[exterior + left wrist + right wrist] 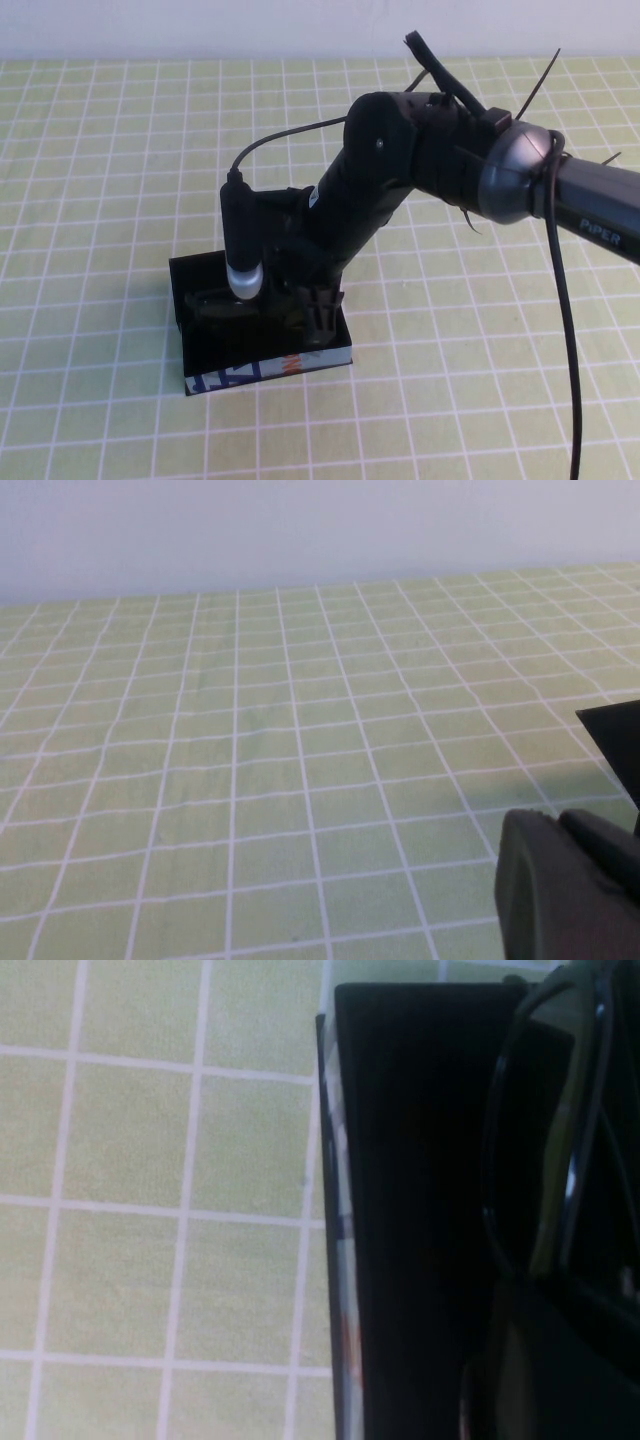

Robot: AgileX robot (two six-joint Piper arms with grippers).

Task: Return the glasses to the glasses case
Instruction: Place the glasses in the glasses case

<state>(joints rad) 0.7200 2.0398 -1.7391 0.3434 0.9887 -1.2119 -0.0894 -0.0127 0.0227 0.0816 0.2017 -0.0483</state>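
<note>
Glasses (pixel 560 1140) inside glasses case (pixel 200 345)

The right arm is black and chunky, with a shiny grey round joint and white letters "PiPER" on its side. Thin black cables loop along it. Beside the right claw (pixel 318 312) sits a black tube camera with a silver ring. The left claw (pixel 570 885) looks dark grey.
</note>
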